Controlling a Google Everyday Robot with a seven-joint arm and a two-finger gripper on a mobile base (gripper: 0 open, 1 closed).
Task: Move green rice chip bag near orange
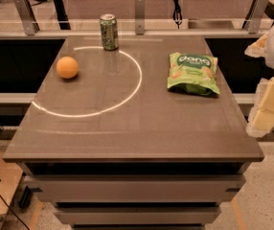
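Rightward, claw [270, 102] hangs near green rice chip bag [193, 73].

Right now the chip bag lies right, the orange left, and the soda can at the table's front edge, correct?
No. The camera view shows the soda can at the table's back edge, not the front. The green rice chip bag lies right, the orange left. The gripper is off its right edge.

Crinkly glossy plastic bag [193, 74], shiny metal can [109, 31], matt-skinned orange [67, 67], smooth brown table [127, 133] with a soft sheen, pale matt plastic gripper [268, 104] at right edge.
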